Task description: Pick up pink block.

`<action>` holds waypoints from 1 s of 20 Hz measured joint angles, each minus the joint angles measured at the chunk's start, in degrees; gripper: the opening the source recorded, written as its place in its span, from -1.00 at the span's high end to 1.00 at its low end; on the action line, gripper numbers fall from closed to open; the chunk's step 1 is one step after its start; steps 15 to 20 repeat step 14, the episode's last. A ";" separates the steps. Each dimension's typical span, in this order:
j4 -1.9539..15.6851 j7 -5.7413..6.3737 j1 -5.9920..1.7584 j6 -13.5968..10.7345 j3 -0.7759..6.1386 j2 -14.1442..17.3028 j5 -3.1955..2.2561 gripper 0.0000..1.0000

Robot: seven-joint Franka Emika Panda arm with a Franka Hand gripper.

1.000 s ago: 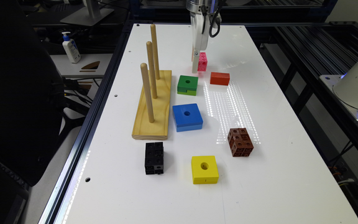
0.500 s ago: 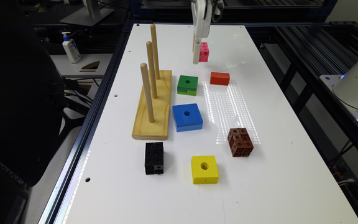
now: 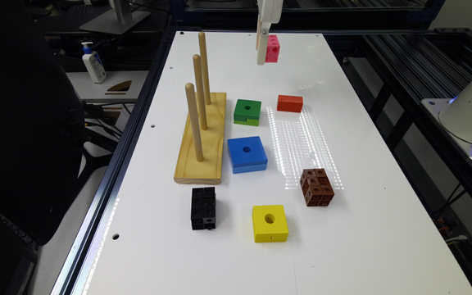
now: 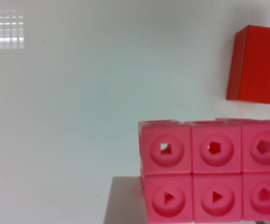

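Observation:
The pink block (image 3: 272,48) hangs in the air above the far end of the white table (image 3: 367,229), well clear of its surface. My gripper (image 3: 264,52) comes down from above and is shut on it. In the wrist view the pink block (image 4: 214,177) sits very close, its dimpled cubelets facing the camera, with a gripper finger beside it.
A red-orange block (image 3: 289,103) (image 4: 255,64) lies just nearer than the held block. Green (image 3: 247,112), blue (image 3: 247,154) and yellow (image 3: 269,223) holed blocks, a brown dimpled cube (image 3: 317,187), a black block (image 3: 203,207) and a wooden three-peg stand (image 3: 201,139) fill the middle.
The gripper has risen with the pink block, which has gone from the table surface to well above it. Nothing else has moved.

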 joint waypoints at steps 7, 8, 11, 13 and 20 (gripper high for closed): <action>0.27 0.00 0.00 -1.96 0.00 -2.52 0.00 1.00; 0.27 0.00 0.00 -2.85 0.00 -3.44 0.01 1.00; 0.24 0.00 0.00 -5.22 0.00 -5.77 0.02 1.00; 0.26 0.00 0.00 -5.67 0.00 -6.29 0.02 1.00; 0.30 0.00 0.00 -5.80 0.01 -6.58 0.02 1.00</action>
